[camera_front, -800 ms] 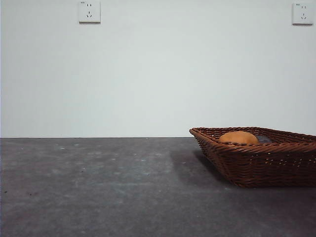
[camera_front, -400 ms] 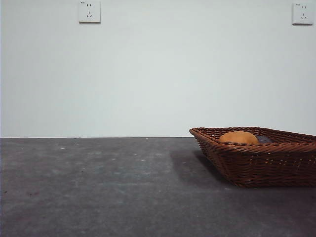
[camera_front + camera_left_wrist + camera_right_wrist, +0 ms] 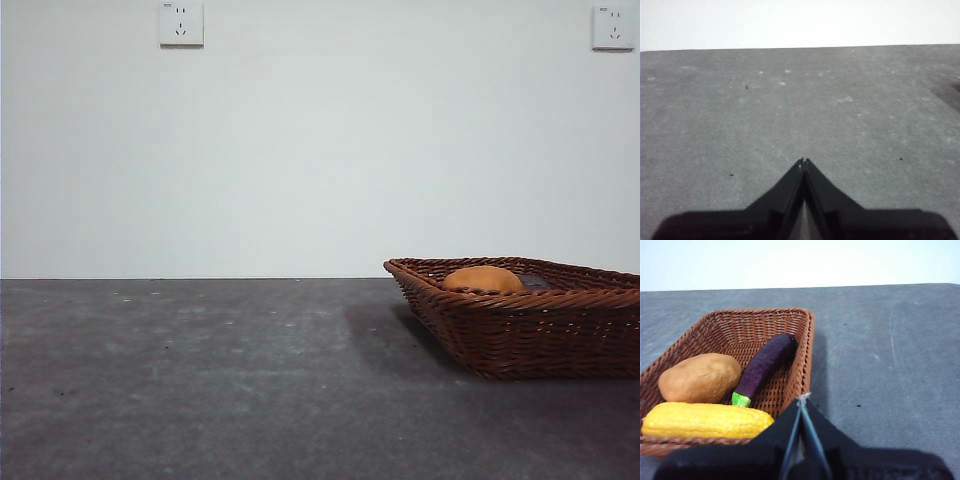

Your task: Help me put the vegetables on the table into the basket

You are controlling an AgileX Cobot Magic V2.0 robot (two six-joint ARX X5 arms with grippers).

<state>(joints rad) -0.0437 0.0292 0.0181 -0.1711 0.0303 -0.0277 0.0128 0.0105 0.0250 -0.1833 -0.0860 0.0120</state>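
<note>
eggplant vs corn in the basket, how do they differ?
Colour: the eggplant is dark purple with a green cap; the corn is yellow all over.
Surface: the eggplant is smooth, the corn bumpy.
Pose: the eggplant runs from the corn toward the basket's far corner; the corn lies along the near rim.
Both are elongated, lying flat inside the basket beside the potato.

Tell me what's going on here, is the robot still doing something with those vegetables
Nothing is being handled at this moment. All three vegetables lie in the basket: the potato, the eggplant and the corn. The right gripper is shut and empty, near the basket's rim. The left gripper is also shut and empty, over bare table. The job looks done.
</note>
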